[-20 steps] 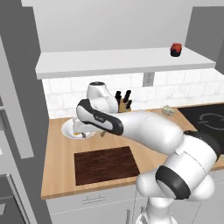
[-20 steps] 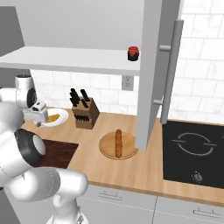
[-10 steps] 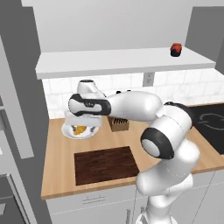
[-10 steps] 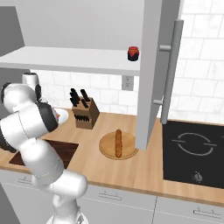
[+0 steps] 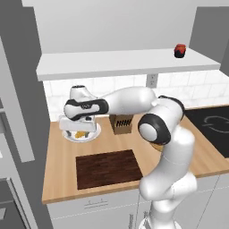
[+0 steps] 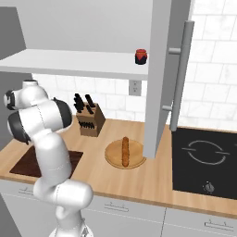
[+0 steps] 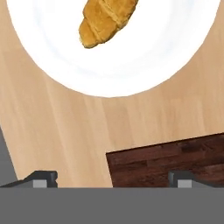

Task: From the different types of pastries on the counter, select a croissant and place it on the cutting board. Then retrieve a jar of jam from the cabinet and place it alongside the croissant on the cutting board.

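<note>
Here, a white robot arm reaches to the left across a tan wooden surface [image 5: 62, 165], its hand hanging over a white plate [image 7: 144, 65] near the tiled back wall. On the plate lies the croissant [image 7: 105, 19], small, golden-orange and ridged. From the camera on the hand, the fingers [image 7: 41, 177] show only as two dark tips set wide apart with nothing between them, so they are spread and empty, and the croissant sits well beyond them near the middle of the plate. The dark brown cutting board [image 5: 107, 167] lies nearer the front edge of the surface, close beside the plate but not touching it, with nothing on it. A croissant looks light, soft and flaky, so it would likely crush or shed under a hard squeeze; I would judge the thick middle, pinched gently across its narrow width, the best place to hold. Further right, a long brown pastry stick [image 6: 125, 150] rests on a round pale board [image 6: 113, 157], beside a block of knives [image 6: 90, 121]. The jar of jam [image 6: 141, 56], dark with a red lid, stands on the long grey wall shelf [image 6: 74, 65] above. No brand, label or writing can be read anywhere.
</note>
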